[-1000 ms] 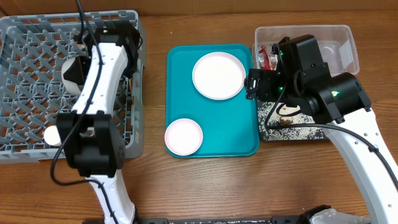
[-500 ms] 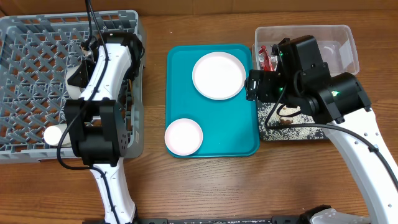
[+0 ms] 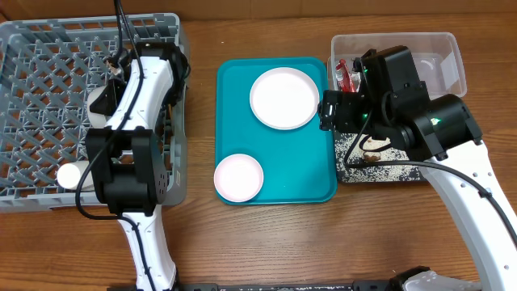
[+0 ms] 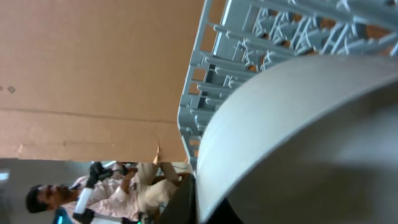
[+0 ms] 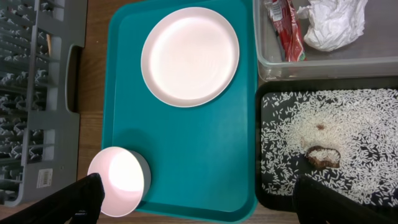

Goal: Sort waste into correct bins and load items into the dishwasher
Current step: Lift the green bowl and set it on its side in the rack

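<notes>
Since a second ago the left arm has shifted slightly over the rack [image 3: 40,105]; bowl [image 3: 98,100] stands tilted near its right wall. Left gripper [image 3: 111,81]: hold hidden, cannot tell. Right gripper [image 5: 199,202] spread, empty. Step: racking bowl. Next: release cleanly, fetch plate [image 3: 283,98].

Left arm [image 3: 136,85]: white shells, black joints, black cable.
Right arm [image 3: 472,174]: white links, black wrist, green lights.
Right pincer [image 5: 199,183]: black fingers [image 5: 78,199].
</notes>
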Action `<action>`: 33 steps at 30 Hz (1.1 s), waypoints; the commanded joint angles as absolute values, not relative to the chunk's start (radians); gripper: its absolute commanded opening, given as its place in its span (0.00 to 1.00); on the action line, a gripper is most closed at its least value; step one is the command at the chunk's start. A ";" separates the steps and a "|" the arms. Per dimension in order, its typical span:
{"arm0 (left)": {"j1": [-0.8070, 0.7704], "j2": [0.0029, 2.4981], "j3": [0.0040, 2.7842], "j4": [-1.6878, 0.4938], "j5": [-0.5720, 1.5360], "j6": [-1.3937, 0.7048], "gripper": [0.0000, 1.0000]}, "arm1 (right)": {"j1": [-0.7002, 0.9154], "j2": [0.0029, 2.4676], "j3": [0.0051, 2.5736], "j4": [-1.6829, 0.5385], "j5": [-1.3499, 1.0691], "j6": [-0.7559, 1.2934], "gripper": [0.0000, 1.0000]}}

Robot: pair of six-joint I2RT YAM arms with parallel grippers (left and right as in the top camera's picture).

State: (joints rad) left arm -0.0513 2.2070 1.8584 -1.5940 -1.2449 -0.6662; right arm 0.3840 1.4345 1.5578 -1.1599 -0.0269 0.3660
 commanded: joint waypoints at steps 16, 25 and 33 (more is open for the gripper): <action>-0.184 2.119 1.889 -1.644 -1.018 -0.746 0.62 | 0.380 1.433 1.571 -1.154 -0.028 0.367 0.98; -0.218 1.952 2.028 -1.626 -0.725 -0.710 0.81 | 0.380 1.433 1.571 -1.155 -0.028 0.368 0.98; -0.230 1.815 2.071 -1.479 -0.160 -0.357 0.79 | 0.380 1.433 1.571 -1.155 -0.028 0.368 0.98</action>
